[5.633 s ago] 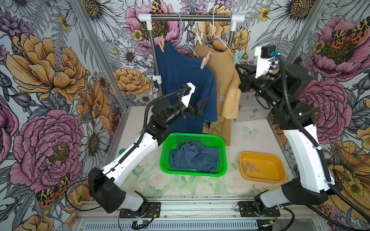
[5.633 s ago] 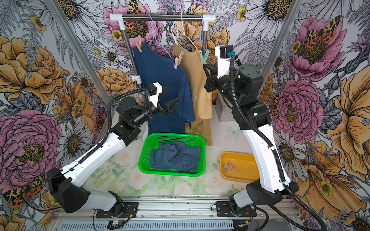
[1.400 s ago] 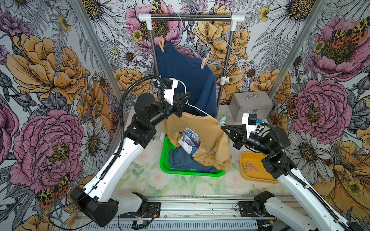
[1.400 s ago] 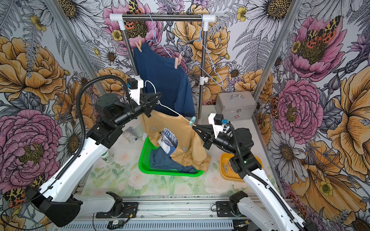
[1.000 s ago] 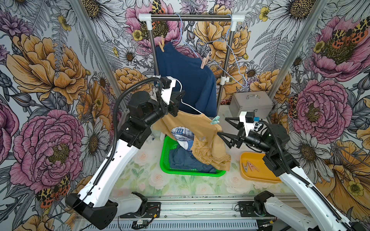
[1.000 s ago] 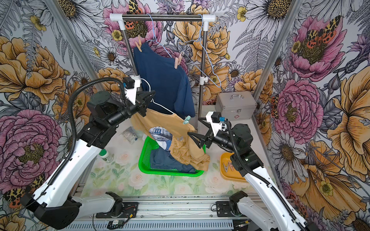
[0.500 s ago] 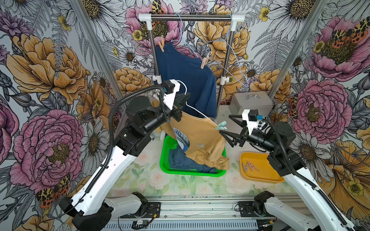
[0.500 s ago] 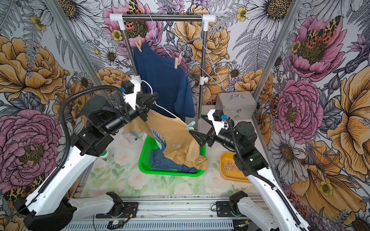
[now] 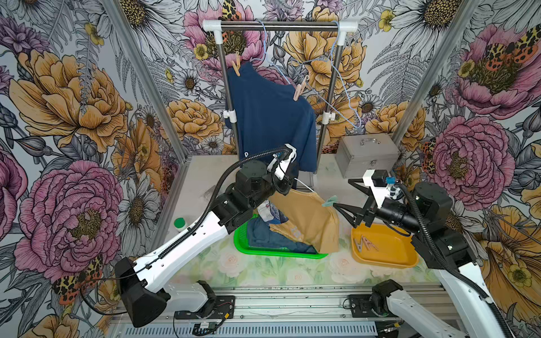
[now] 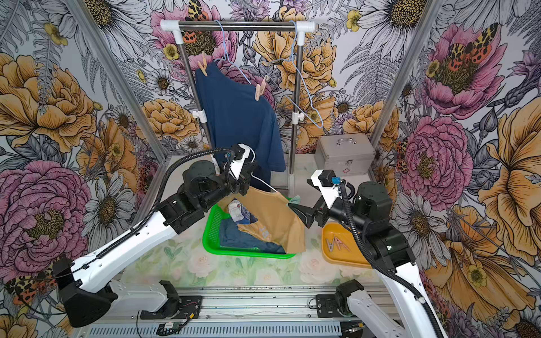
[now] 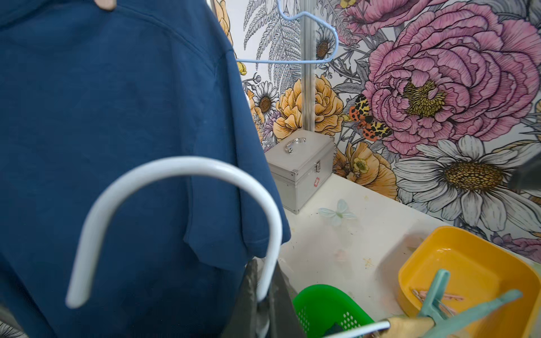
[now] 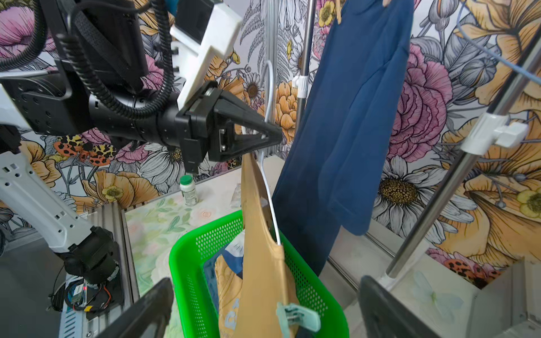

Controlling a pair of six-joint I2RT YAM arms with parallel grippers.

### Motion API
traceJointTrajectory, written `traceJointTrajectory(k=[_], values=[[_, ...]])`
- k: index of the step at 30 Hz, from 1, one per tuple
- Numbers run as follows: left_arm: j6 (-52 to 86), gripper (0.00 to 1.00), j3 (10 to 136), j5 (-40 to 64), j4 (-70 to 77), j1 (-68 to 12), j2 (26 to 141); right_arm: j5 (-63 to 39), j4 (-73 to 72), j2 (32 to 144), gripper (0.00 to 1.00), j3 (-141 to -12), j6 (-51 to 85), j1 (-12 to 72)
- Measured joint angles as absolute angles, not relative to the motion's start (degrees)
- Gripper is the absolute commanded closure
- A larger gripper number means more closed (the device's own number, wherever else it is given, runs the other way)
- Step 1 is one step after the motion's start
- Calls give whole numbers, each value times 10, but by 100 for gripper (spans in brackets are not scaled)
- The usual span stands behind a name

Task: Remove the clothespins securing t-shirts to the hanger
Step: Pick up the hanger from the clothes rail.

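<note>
My left gripper (image 9: 288, 182) is shut on the neck of a white hanger (image 11: 175, 169) that carries a tan t-shirt (image 9: 310, 222) over the green basket (image 9: 278, 254). A mint clothespin (image 9: 329, 201) grips the shirt's shoulder on that hanger. My right gripper (image 9: 342, 193) is open, its fingertips level with this pin (image 12: 298, 316) and a little short of it. On the rail hangs a navy t-shirt (image 9: 269, 117), held by two peach clothespins (image 9: 235, 68) (image 9: 298, 90). Another navy t-shirt (image 9: 263, 237) lies in the basket.
A yellow tray (image 9: 392, 244) to the right of the basket holds a few loose pins (image 9: 364, 243). A silver case (image 9: 366, 155) stands at the back right. An empty blue hanger (image 9: 348, 96) dangles from the rail. A small green-capped bottle (image 9: 179, 224) stands at the left.
My left arm has brought the hanger with the tan shirt lower over the basket. My right gripper has come level with the mint pin and its jaws have opened wide.
</note>
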State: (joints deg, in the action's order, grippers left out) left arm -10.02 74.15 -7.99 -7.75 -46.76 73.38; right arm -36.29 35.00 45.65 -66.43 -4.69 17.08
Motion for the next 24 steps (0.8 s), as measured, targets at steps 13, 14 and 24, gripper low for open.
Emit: traceJointTrajectory(k=[13, 14, 24], values=[[-15, 100, 593, -93, 21, -417, 658, -367, 514, 583, 3, -716, -144, 153], [-7, 100, 586, -91, 27, -412, 652, -367, 523, 595, 3, -729, -151, 153], [11, 100, 573, -65, 53, -407, 637, -373, 572, 644, 7, -768, -192, 154]])
